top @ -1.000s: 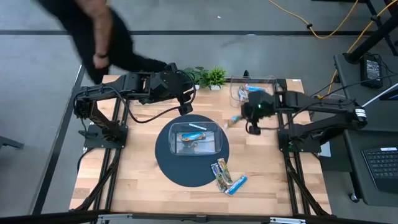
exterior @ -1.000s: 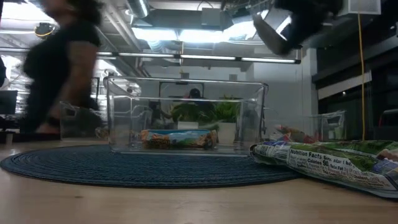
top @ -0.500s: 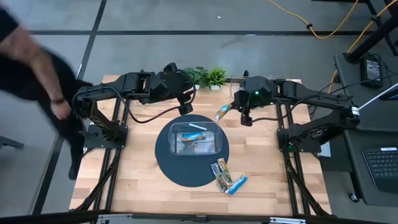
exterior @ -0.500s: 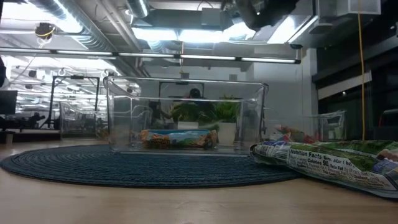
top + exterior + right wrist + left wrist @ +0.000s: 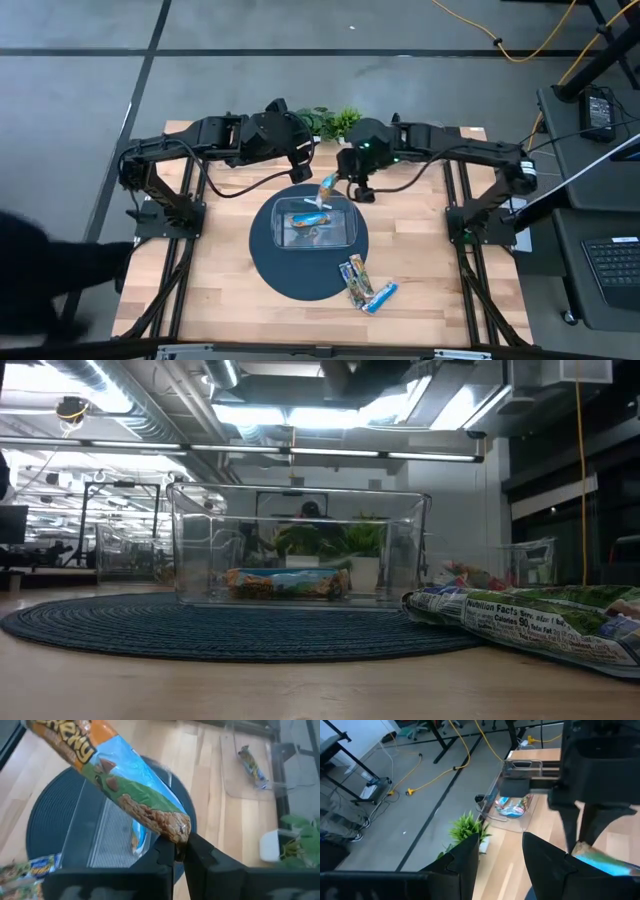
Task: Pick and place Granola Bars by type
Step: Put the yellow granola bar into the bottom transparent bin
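Step in hand: carrying a bar to the sorting bin; the right end effector sits just above centre of the high view, at the upper right edge of the clear bin; it is clamped on one end of a granola bar, an orange, blue and green wrapper that hangs out beyond the fingertips; in the high view the same bar shows just over the bin's upper rim.

Bin contents: the bin stands on the round dark mat in the middle of the counter; one bar lies inside, blue and orange; from the low view only one bar on the bin floor is plain.

Bars still loose: a small cluster of bars lies at the lower right edge of the mat, touching one another; their types cannot be told apart here.

Second bin: another clear bin stands near the counter's far right corner with at least one bar inside.

Left arm: waits at upper left of the high view; its end effector stands with the fingers apart, holding nothing.

Next move, as a judgement: the held bar appears nearly over the bin, so the right arm likely needs to centre over the opening, lower a little and release; the wrapper dangles, so it could catch on the rim.
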Robot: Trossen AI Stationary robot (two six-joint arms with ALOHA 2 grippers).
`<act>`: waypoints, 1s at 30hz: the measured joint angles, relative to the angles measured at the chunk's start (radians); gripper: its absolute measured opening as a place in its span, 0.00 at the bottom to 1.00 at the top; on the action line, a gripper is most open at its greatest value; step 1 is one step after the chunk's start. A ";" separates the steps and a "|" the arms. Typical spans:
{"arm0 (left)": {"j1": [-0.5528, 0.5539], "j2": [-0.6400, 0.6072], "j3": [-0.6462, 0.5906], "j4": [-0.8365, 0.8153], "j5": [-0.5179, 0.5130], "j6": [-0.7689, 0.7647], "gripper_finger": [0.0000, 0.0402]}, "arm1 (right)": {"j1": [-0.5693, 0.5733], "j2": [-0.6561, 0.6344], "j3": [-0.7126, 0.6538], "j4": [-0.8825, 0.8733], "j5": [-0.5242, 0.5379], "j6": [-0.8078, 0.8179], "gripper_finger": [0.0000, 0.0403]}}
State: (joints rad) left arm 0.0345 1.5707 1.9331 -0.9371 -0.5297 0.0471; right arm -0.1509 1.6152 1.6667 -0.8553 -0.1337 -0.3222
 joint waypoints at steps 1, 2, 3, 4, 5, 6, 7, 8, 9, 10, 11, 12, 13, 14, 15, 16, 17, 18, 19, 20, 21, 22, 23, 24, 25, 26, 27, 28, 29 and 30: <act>0.000 -0.002 0.000 0.000 0.000 0.000 0.36 | 0.000 0.011 0.011 0.001 0.000 -0.001 0.06; 0.000 -0.004 0.000 -0.001 0.001 0.000 0.36 | 0.000 0.020 0.017 -0.001 0.000 -0.003 0.06; 0.000 -0.007 0.000 0.000 0.002 -0.001 0.36 | -0.001 0.028 0.018 -0.001 0.000 -0.005 0.07; 0.000 -0.011 0.000 -0.001 0.005 -0.004 0.36 | -0.001 0.033 0.016 0.000 0.000 -0.006 0.08; 0.000 -0.019 0.000 -0.003 0.006 -0.005 0.36 | 0.000 0.038 0.012 0.000 0.000 -0.006 0.08; 0.000 -0.025 0.000 -0.002 0.005 -0.006 0.36 | 0.000 0.046 0.005 0.005 -0.001 -0.005 0.08; 0.000 -0.033 0.000 0.000 0.002 -0.006 0.36 | 0.000 0.055 -0.003 0.009 -0.003 -0.004 0.08; 0.000 -0.045 0.000 -0.003 -0.002 -0.006 0.36 | 0.000 0.068 -0.010 0.008 -0.010 -0.004 0.08; 0.000 -0.054 -0.001 -0.004 -0.006 -0.006 0.36 | 0.000 0.084 -0.018 0.009 -0.023 -0.003 0.08; 0.000 -0.064 -0.001 0.004 -0.014 -0.007 0.36 | 0.000 0.100 -0.025 0.012 -0.034 -0.001 0.07; 0.000 -0.077 -0.001 0.002 -0.020 -0.007 0.36 | 0.000 0.114 -0.032 0.018 -0.046 0.001 0.06; 0.000 -0.087 -0.001 -0.001 -0.028 -0.007 0.36 | 0.000 0.127 -0.036 0.025 -0.056 0.002 0.06; 0.000 -0.098 -0.001 0.003 -0.039 -0.007 0.36 | 0.005 0.138 -0.037 0.034 -0.060 0.002 0.05; 0.000 -0.110 -0.001 0.001 -0.047 -0.007 0.36 | 0.006 0.149 -0.038 0.037 -0.060 0.002 0.05; 0.000 -0.120 -0.001 0.000 -0.055 -0.007 0.36 | 0.006 0.162 -0.039 0.035 -0.060 -0.001 0.06; 0.000 -0.129 -0.001 0.002 -0.062 -0.007 0.36 | 0.006 0.177 -0.039 0.035 -0.061 0.000 0.06; 0.000 -0.136 -0.001 0.002 -0.064 -0.007 0.36 | 0.006 0.190 -0.040 0.038 -0.063 0.004 0.07; 0.000 -0.142 -0.001 0.001 -0.065 -0.008 0.36 | 0.006 0.203 -0.041 0.036 -0.068 0.005 0.08; 0.000 -0.147 -0.001 0.002 -0.066 -0.008 0.36 | 0.006 0.215 -0.041 0.039 -0.076 0.007 0.08; 0.000 -0.151 -0.001 0.001 -0.065 -0.010 0.36 | 0.006 0.225 -0.041 0.040 -0.085 0.011 0.08; 0.000 -0.154 -0.001 0.001 -0.064 -0.013 0.36 | 0.006 0.234 -0.041 0.043 -0.096 0.024 0.08; 0.000 -0.155 -0.001 0.001 -0.064 -0.016 0.36 | 0.006 0.244 -0.041 0.049 -0.106 0.032 0.08; 0.000 -0.156 -0.001 0.001 -0.064 -0.017 0.36 | 0.006 0.251 -0.041 0.049 -0.110 0.038 0.07; 0.000 -0.156 -0.001 0.000 -0.063 -0.017 0.36 | 0.006 0.257 -0.041 0.047 -0.112 0.041 0.06; 0.000 -0.155 -0.001 -0.001 -0.062 -0.016 0.36 | 0.006 0.261 -0.041 0.048 -0.112 0.043 0.05; 0.000 -0.154 -0.001 -0.001 -0.062 -0.016 0.36 | 0.006 0.264 -0.041 0.048 -0.110 0.044 0.05; 0.000 -0.154 -0.001 -0.001 -0.062 -0.016 0.36 | 0.006 0.265 -0.041 0.048 -0.102 0.043 0.05; 0.000 -0.154 -0.001 -0.001 -0.062 -0.016 0.36 | 0.006 0.266 -0.041 0.047 -0.093 0.037 0.05; 0.000 -0.154 -0.001 -0.001 -0.062 -0.016 0.36 | 0.006 0.266 -0.041 0.045 -0.078 0.031 0.06; 0.000 -0.154 -0.001 -0.001 -0.062 -0.016 0.36 | 0.006 0.266 -0.041 0.043 -0.065 0.029 0.07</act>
State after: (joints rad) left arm 0.0345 1.4162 1.9324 -0.9382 -0.5915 0.0315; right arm -0.1452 1.8816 1.6257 -0.8120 -0.1986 -0.2930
